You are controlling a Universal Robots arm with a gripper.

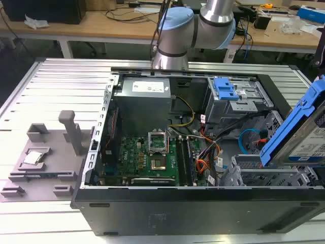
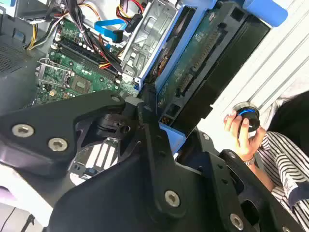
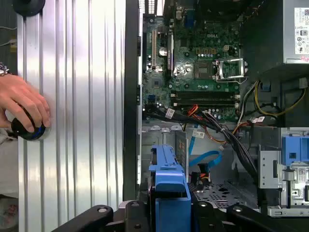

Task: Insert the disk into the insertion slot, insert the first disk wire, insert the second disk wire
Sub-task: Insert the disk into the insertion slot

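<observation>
The disk (image 1: 303, 133), a silver drive in a bright blue carrier, hangs tilted above the open computer case at the exterior view's right. My gripper (image 3: 169, 210) grips the disk's (image 3: 168, 180) blue carrier, and its black fingers (image 2: 147, 126) clamp the carrier edge. Below the disk lies the insertion slot (image 1: 264, 176), a low silver perforated cage. The first disk wire (image 1: 203, 163), a red-orange bundle, lies beside the cage. Behind the cage loops the light blue second disk wire (image 1: 248, 140). Both wires, first (image 3: 193, 110) and second (image 3: 208, 157), show loose in the first wrist view.
A taller grey cage with a blue latch (image 1: 225, 89) stands at the case's back. The motherboard (image 1: 152, 157) covers part of the case floor. A grey fixture (image 1: 45, 157) sits on the ribbed table. A person's hand (image 3: 21, 107) rests on a round device beside the case.
</observation>
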